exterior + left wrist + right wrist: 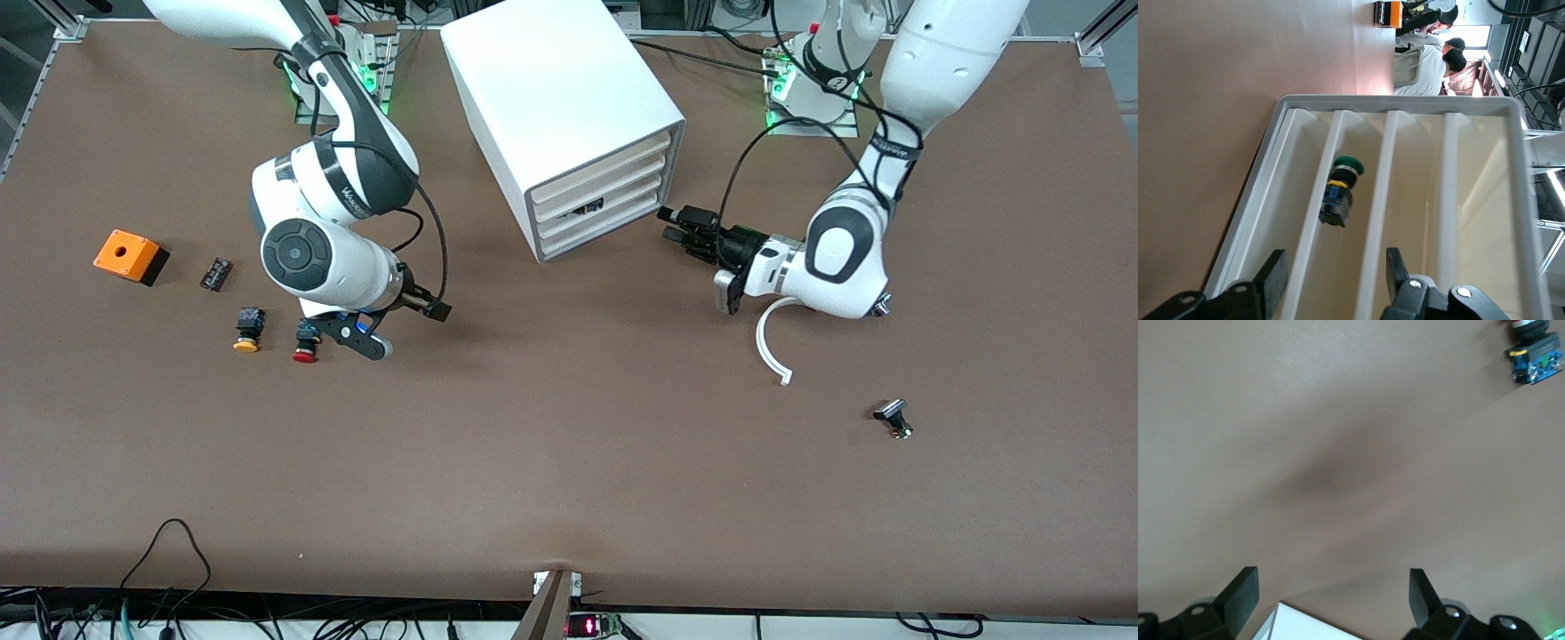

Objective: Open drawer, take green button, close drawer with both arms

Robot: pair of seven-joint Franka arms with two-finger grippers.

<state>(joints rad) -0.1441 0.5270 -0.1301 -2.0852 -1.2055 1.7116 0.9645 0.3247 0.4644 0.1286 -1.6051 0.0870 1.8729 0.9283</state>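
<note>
The left gripper (673,227) sits level with the cabinet (569,116) front, right at the drawer stack, jaws part open. In the left wrist view the green button (1338,193) lies on its side inside one of the cabinet's slots, green cap pointing away from the camera, black-and-blue body toward it. It rests on the white tray between two shelf edges, and nothing grips it. In the front view the button shows only as a small dark speck in the second slot up (587,208). Whether that drawer (591,210) is pulled out at all, you cannot tell from here; its front looks about flush with the others.

The button looks light, hard plastic, rigid. The round mushroom cap is smooth and will likely slip or roll under the jaws, so take it across the squarer black-and-blue body. Lying sideways, it may roll on the tray when nudged. The slot looks low and tight, so clearance for spread jaws is the likely trouble.

The drawer looks thin and light and should slide easily. The plain front offers no handle, so hook the edge. The cabinet may shift on the surface (569,462) if you pull hard, so brace it with the other arm.

The right gripper (369,333) waits well above the surface toward the right arm's end, jaws spread and empty, just beside the red-capped button (306,344). A yellow-capped button (248,330) lies near it. Don't confuse either with the green one.
</note>
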